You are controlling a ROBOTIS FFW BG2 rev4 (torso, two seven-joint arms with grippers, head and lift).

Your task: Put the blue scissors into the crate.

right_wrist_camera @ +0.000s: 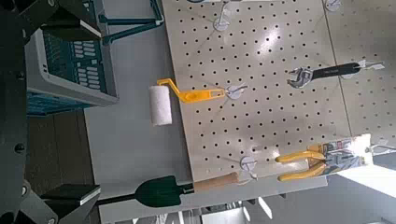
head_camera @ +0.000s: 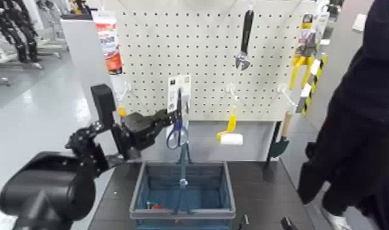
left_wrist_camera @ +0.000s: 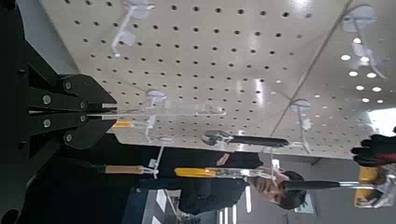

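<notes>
Up at the pegboard, left gripper fingers are clamped on the blue scissors, above the crate

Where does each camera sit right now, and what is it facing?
Head: high, looking down at pegboard, crate; left gripper at blue scissors.
Left wrist: along its dark fingers at the pegboard.
Right wrist: off the board, seeing crate, paint roller.
Shared: wrench, roller, person.
</notes>
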